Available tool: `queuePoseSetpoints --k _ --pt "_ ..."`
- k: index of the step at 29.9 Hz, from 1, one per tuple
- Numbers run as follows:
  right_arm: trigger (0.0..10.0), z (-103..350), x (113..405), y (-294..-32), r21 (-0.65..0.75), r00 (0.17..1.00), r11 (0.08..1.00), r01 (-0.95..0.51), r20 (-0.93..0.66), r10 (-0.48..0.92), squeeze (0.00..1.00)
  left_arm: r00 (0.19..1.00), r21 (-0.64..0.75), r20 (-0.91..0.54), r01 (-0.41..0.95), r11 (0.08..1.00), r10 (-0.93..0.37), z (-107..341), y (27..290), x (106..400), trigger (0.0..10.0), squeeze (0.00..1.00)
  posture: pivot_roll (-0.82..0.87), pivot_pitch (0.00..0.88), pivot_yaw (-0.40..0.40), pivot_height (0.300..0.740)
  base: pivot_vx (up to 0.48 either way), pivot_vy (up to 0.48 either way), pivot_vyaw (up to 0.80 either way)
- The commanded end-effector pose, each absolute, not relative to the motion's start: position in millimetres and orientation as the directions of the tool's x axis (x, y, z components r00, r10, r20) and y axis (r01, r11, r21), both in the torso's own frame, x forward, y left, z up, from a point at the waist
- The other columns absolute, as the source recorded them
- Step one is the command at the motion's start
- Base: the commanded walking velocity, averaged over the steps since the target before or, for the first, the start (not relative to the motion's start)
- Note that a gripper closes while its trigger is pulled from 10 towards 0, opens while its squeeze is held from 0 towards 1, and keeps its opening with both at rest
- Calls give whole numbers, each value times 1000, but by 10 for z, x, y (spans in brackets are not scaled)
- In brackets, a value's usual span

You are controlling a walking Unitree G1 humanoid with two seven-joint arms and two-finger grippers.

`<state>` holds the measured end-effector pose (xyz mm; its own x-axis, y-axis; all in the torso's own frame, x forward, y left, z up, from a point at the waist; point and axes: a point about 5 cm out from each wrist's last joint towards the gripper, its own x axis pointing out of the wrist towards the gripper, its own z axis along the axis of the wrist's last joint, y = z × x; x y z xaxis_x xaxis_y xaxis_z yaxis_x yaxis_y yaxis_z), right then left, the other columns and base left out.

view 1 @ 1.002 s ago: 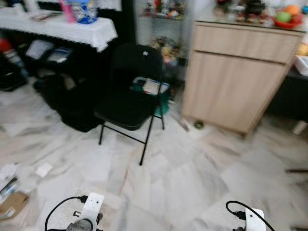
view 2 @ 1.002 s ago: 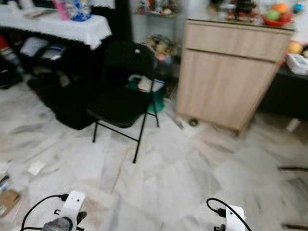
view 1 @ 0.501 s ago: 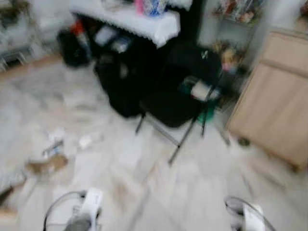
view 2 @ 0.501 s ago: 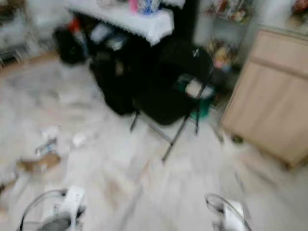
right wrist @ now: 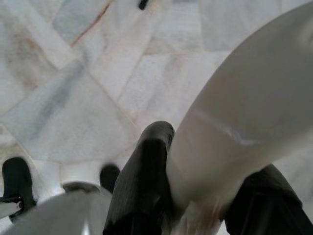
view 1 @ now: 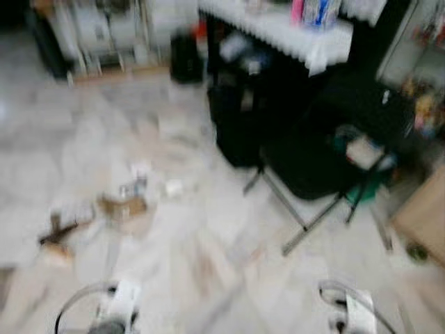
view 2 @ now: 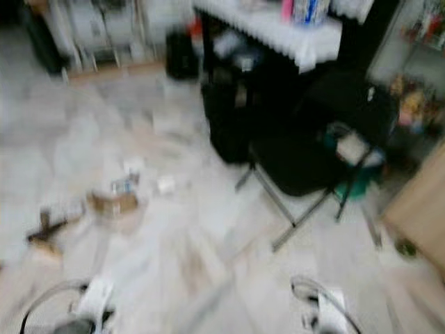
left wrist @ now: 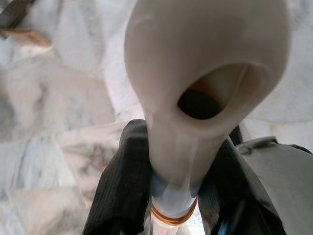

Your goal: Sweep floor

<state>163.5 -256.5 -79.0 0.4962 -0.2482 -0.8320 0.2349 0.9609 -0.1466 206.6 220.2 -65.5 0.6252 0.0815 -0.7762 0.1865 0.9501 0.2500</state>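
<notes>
In the left wrist view my left gripper (left wrist: 176, 166) is shut on a white plastic handle (left wrist: 205, 58) whose rounded end has a hanging hole. Its black fingers (left wrist: 122, 181) press on both sides of the handle. My right gripper (right wrist: 205, 186) is shut on another white handle (right wrist: 254, 112) above the marble floor (right wrist: 73, 98). In the blurred eye views, litter lies on the floor to the left: a brown cardboard piece (view 1: 122, 206), white paper scraps (view 1: 172, 186) and a dark piece (view 1: 59, 233). Both wrists (view 1: 115, 309) sit at the bottom edge.
A black folding chair (view 1: 327, 160) stands to the right on the floor. Behind it is a table with a white cloth (view 1: 292, 28) and dark bags (view 1: 240, 118) underneath. A wooden cabinet corner (view 1: 424, 216) is at far right. White furniture (view 1: 104, 28) lines the back left.
The camera has swung left: chair and cabinet slid right in the picture and the floor litter came further into view. Both grippers keep their hold.
</notes>
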Motion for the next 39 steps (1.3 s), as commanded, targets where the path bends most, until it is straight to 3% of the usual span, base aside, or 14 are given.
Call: queuePoseSetpoints --k 1,6,20,25,39 --pt "10000 -837 1865 -1788 56 578 994 91 -816 -7 0 565 84 -816 -100 991 127 -815 2364 1667 10000 0 12 52 -124 740 0 0 800" --pt "10000 -861 1819 -1772 56 567 994 91 -823 -5 0 560 86 -818 -100 991 128 -819 2370 1657 10000 0 13 55 -124 740 0 0 709" --pt "10000 -873 1832 -1546 73 560 995 64 -828 25 0 548 97 -825 -102 990 137 -824 2399 1631 10000 0 11 47 -121 740 0 0 0" --pt "10000 -862 1859 -1509 73 564 995 63 -825 25 0 548 97 -825 -104 990 139 -825 2401 1629 10000 0 10 47 -123 740 0 0 800" --pt "10000 -807 1915 -1859 59 579 993 98 -815 -9 0 544 89 -827 -120 989 141 -838 2379 1612 10000 0 12 51 -127 740 0 0 98"
